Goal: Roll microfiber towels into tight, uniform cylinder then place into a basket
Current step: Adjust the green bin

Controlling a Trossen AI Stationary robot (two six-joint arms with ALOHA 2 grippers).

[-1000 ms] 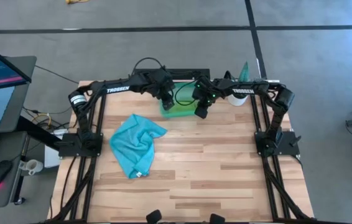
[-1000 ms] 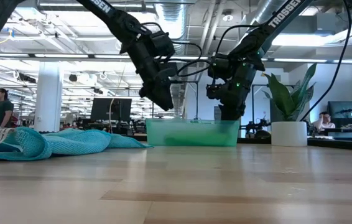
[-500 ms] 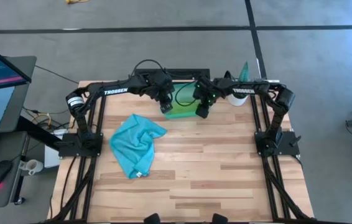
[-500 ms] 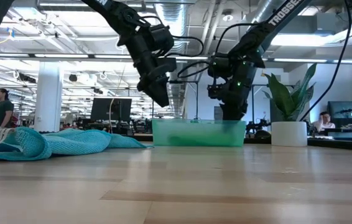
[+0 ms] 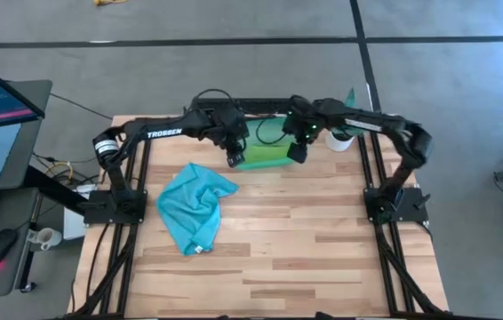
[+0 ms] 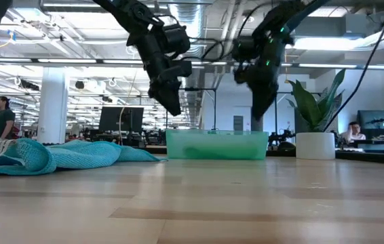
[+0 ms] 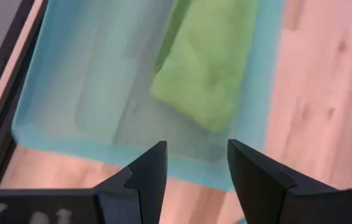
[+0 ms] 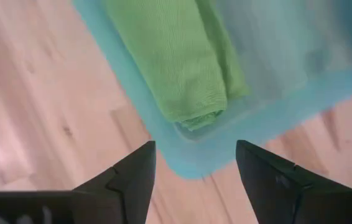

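From overhead, both grippers crowd the basket at upper centre of the bench. The wrist cameras show the rolled lime towel lying inside. Left gripper and right gripper hover above, jaws apart, empty. The turquoise towel sprawls unrolled, centre-left.

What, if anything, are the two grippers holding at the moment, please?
Nothing. Both the left gripper and the right gripper hang open and empty above the basket, where the rolled green towel lies.
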